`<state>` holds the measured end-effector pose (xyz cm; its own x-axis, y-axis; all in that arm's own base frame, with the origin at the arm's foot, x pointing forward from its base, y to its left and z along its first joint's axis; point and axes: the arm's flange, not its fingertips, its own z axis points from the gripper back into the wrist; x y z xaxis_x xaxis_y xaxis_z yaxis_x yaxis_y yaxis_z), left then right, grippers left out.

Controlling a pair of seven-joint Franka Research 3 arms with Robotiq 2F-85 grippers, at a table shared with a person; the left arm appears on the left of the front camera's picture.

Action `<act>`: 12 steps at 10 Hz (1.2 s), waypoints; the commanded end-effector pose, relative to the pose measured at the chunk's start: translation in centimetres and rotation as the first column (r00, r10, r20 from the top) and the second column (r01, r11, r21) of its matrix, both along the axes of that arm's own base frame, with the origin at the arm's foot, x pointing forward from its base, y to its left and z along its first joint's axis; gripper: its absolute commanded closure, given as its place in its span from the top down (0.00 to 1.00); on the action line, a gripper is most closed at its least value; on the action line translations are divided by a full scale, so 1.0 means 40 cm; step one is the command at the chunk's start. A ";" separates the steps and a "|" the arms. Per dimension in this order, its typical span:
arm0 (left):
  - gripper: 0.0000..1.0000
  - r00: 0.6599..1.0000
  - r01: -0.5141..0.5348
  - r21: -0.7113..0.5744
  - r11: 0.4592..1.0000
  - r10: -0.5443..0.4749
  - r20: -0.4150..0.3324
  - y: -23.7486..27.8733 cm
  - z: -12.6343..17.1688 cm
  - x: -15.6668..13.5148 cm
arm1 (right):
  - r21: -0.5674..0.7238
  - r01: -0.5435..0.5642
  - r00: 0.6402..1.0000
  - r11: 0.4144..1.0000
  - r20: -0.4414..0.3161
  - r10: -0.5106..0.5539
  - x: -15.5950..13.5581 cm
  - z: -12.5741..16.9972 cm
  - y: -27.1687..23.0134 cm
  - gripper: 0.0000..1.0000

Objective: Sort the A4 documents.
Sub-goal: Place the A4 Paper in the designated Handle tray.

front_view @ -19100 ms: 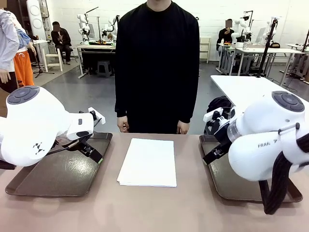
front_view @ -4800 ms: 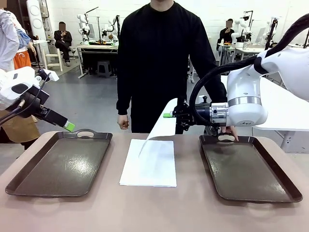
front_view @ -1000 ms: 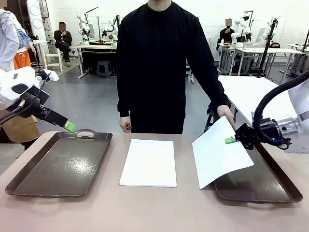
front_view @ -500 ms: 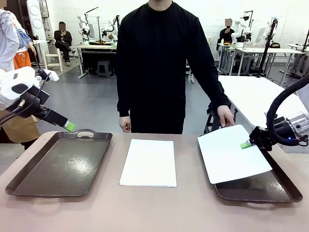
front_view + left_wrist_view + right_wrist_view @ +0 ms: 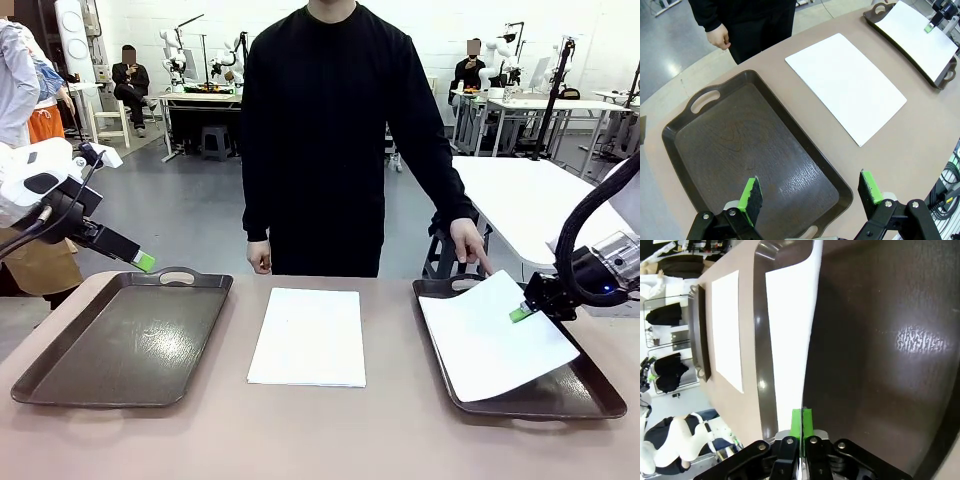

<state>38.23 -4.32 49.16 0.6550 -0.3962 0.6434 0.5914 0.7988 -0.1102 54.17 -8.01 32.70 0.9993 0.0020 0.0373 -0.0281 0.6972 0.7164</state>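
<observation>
A stack of A4 documents [image 5: 308, 335] lies flat at mid-table, between two dark brown trays. My right gripper [image 5: 520, 313] is shut on the edge of one white sheet [image 5: 495, 345], which slopes low over the right tray [image 5: 590, 388]. In the right wrist view the green pads [image 5: 801, 424] pinch that sheet [image 5: 787, 340] edge-on above the tray floor [image 5: 880, 340]. My left gripper [image 5: 145, 262] hangs open, holding nothing, above the left tray [image 5: 120, 340]. Its fingers [image 5: 751, 195] stand wide apart over that tray [image 5: 740, 145].
A person in black stands at the far side, one hand [image 5: 468, 240] by the right tray's far handle. The left wrist view takes in the stack [image 5: 845, 85] and the sheet on the right tray [image 5: 917, 37]. Bare tabletop [image 5: 320, 430] runs along the near edge.
My right gripper has carried the sheet rightward and down, from tilted beside the tray to lying low over it. The left arm has risen and is now still.
</observation>
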 end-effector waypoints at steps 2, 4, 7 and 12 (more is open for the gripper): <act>1.00 1.000 0.002 -0.008 1.000 -0.002 -0.001 0.005 -0.003 0.003 | -0.039 0.045 0.999 0.998 0.018 -0.044 0.005 0.002 -0.003 0.01; 1.00 1.000 0.002 -0.008 1.000 -0.002 -0.001 0.005 -0.003 0.003 | -0.040 0.049 0.999 0.998 0.014 -0.048 0.006 -0.006 0.009 0.01; 1.00 1.000 0.002 -0.008 1.000 -0.002 -0.001 0.005 -0.003 0.003 | -0.044 0.058 0.998 0.997 0.008 -0.058 0.007 -0.009 0.014 0.01; 1.00 1.000 0.002 -0.008 1.000 -0.002 -0.001 0.005 -0.003 0.003 | -0.126 0.075 0.997 0.989 0.004 -0.075 -0.005 0.020 0.016 0.55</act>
